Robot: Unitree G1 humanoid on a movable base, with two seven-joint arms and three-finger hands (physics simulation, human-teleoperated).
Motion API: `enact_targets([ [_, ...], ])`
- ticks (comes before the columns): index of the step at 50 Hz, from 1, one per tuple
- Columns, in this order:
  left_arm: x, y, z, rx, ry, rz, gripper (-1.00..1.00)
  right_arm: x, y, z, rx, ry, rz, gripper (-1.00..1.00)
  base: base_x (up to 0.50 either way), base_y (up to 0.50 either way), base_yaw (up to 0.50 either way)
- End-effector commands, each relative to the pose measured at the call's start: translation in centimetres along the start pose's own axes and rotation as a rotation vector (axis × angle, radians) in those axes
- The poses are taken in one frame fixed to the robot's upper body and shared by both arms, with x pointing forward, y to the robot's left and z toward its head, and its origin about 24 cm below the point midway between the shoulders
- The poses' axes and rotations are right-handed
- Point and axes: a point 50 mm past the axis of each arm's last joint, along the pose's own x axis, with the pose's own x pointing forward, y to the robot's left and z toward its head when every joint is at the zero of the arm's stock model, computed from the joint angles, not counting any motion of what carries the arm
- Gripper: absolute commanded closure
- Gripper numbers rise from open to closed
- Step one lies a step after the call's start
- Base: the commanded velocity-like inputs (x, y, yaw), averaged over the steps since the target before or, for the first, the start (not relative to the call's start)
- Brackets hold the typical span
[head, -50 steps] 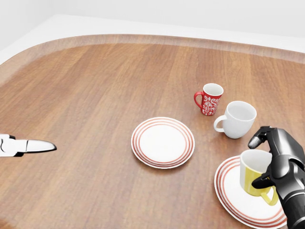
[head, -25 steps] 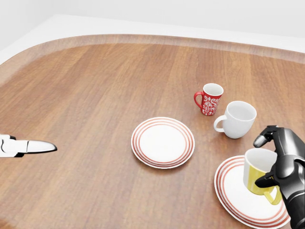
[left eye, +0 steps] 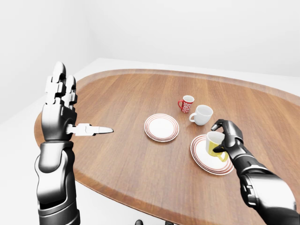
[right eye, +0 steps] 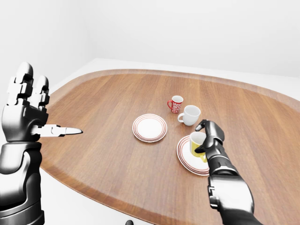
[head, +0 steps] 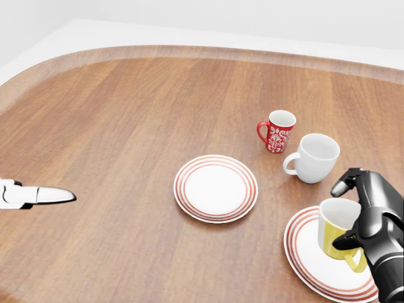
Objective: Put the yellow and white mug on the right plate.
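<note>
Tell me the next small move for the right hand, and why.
Probably open the fingers and release: the yellow and white mug appears to sit upright on the right plate, with the right hand closed on its handle side, clear of the white mug.

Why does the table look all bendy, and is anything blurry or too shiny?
In the left-eye and right-eye views the wide lens curves the table edge. In the head view everything is sharp, no blur; lighting is soft and even, with only faint shadows under the yellow and white mug, the right plate and the white mug; no glare. The right hand renders dark.
</note>
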Motion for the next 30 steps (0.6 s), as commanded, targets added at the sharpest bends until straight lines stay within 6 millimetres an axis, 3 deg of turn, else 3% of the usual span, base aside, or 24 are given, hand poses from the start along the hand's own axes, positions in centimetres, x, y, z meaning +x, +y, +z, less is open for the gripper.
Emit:
enact_targets([
  [1, -0.1, 0.0, 0.0, 0.001, 0.003, -0.002, -1.0, 0.0, 0.1, 0.1, -0.002, -0.002, -0.023, 1.0, 0.0, 0.0, 0.0],
  [14, 0.0, -0.1, -0.2, 0.001, 0.01, -0.003, -1.0, -0.1, 0.1, 0.0, 0.002, 0.003, -0.022, 0.95, 0.0, 0.0, 0.0],
  [15, -0.1, -0.1, -0.2, 0.002, 0.008, -0.002, -1.0, -0.1, 0.3, -0.1, 0.023, 0.013, 0.001, -1.0, 0.0, 0.0, 0.0],
  [30, 0.1, 0.2, 0.8, -0.005, -0.036, 0.017, -1.0, -0.1, 0.2, -0.4, 0.023, 0.018, -0.008, -1.0, 0.0, 0.0, 0.0],
])
